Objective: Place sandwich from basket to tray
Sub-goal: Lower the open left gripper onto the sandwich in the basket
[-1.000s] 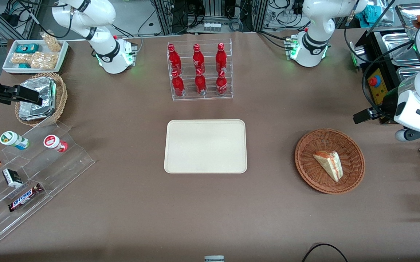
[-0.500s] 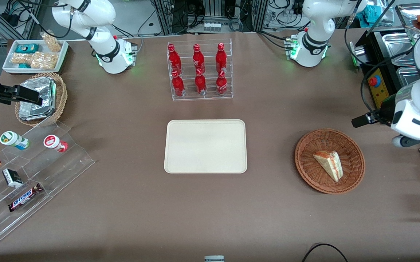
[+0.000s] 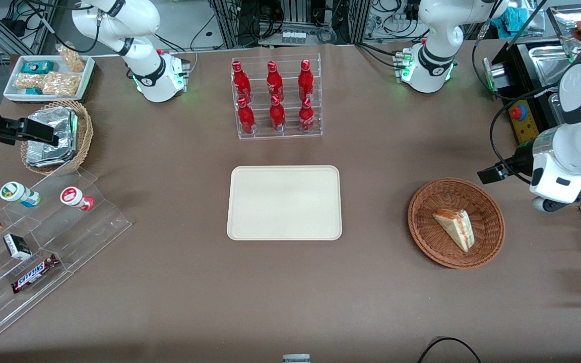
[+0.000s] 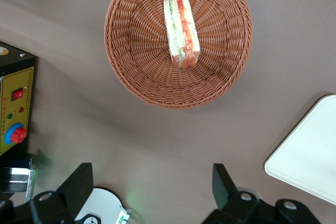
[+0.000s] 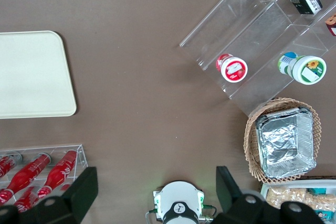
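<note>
The left arm's black two-finger gripper (image 4: 152, 184) hangs in the air with its fingers (image 4: 79, 182) spread wide apart and nothing between them. In the front view the gripper (image 3: 492, 174) shows at the right of the frame, at mid-height, just above and to the right of the basket's rim, not touching it.

The wide, shallow, round reddish-brown woven wicker basket (image 3: 424, 234) sits on the brown table (image 3: 169, 302) in the right part of the front view, toward the working arm's end. In it lies the small triangular sandwich (image 3: 454, 228) of pale white bread with red-orange and green filling, roughly at the basket's middle, lying on its side with its point turned toward the front camera. The wrist view shows the same basket (image 4: 126, 51) with the sandwich (image 4: 181, 38) inside, filling layers facing the camera.

The flat cream-beige rectangular tray (image 3: 284, 202) with rounded corners and a low rim lies at the centre of the front view, well apart from the basket, with bare table between them. One corner of the tray (image 4: 310, 153) shows in the wrist view.

At upper centre of the front view, farther from the camera than the tray, stands a clear acrylic rack of red bottles (image 3: 275, 98).
</note>
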Controlling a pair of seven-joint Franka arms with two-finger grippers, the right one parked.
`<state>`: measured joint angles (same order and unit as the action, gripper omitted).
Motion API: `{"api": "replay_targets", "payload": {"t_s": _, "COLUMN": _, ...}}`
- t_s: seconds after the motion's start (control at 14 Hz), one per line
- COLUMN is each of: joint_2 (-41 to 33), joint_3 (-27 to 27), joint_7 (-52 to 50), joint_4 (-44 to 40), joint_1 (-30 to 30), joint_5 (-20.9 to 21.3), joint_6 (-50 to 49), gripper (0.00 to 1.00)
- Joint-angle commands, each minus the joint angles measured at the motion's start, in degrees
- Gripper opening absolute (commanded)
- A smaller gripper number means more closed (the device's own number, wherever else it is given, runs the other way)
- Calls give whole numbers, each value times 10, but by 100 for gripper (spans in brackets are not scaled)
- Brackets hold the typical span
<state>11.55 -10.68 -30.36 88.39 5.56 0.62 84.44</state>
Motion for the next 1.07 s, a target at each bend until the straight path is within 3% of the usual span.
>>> {"api": "replay_targets", "payload": {"t_s": 0.0, "joint_2": 15, "joint_3": 0, "joint_7": -23, "joint_4": 28, "joint_1": -1, "joint_5": -1, "joint_6": 57, "gripper": 100}}
{"api": "replay_targets", "payload": {"t_s": 0.21, "joint_2": 14, "joint_3": 0, "joint_7": -26, "joint_4": 113, "joint_1": 1, "joint_5": -4, "joint_6": 185, "gripper": 100}}
{"api": "replay_targets", "payload": {"t_s": 0.43, "joint_2": 27, "joint_3": 0, "joint_7": -78, "joint_4": 144, "joint_1": 2, "joint_5": -4, "joint_6": 262, "gripper": 100}}
{"api": "replay_targets", "payload": {"t_s": 0.71, "joint_2": 58, "joint_3": 0, "joint_7": -143, "joint_4": 147, "joint_1": -11, "joint_5": -2, "joint_6": 304, "gripper": 100}}
{"api": "replay_targets", "payload": {"t_s": 1.0, "joint_2": 76, "joint_3": 0, "joint_7": -140, "joint_4": 150, "joint_1": -11, "joint_5": 4, "joint_6": 324, "gripper": 100}}
